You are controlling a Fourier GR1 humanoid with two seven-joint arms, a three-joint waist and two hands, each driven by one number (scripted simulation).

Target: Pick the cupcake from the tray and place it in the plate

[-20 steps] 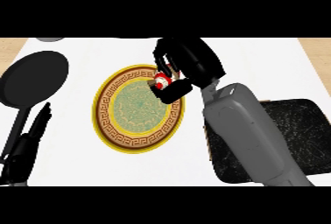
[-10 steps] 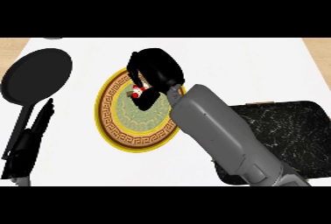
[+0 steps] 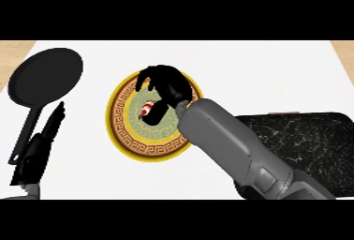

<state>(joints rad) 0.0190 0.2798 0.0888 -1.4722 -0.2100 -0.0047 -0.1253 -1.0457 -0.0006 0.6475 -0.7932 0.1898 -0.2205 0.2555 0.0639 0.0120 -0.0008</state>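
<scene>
On the white worktop (image 3: 207, 61) the right hand (image 3: 165, 84), fingers opened off the cupcake (image 3: 146, 111), has swung left from the plate's right rim to over the plate (image 3: 124, 136) centre, away from the tray (image 3: 311, 136), and release is under way.

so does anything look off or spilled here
Nothing stands out. The right hand has opened off the cupcake over the plate. The tray sits flat at the right, and a black pan lies at the left.
</scene>
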